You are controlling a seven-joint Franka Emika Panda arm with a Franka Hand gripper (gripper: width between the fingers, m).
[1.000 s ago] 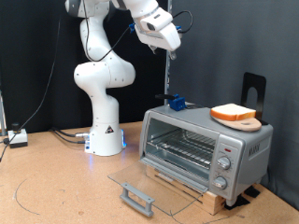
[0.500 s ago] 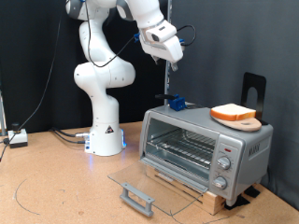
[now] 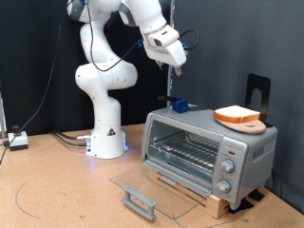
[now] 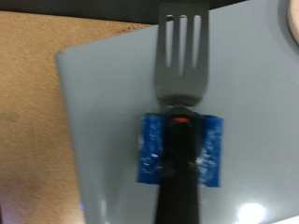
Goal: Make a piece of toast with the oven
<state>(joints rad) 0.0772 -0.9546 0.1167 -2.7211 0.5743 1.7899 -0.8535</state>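
The exterior view looks down at a slant across the table from some way off, taking in the arm's white base (image 3: 103,114) at centre left and the oven (image 3: 207,147) at lower right, while the wrist view looks close down onto the oven's grey top (image 4: 103,112), their shared ground.

The toast (image 3: 237,116) lies on the oven (image 3: 208,150) towards the exterior view's right — a fork (image 3: 175,91) lies on its left end, under the gripper (image 3: 175,66).
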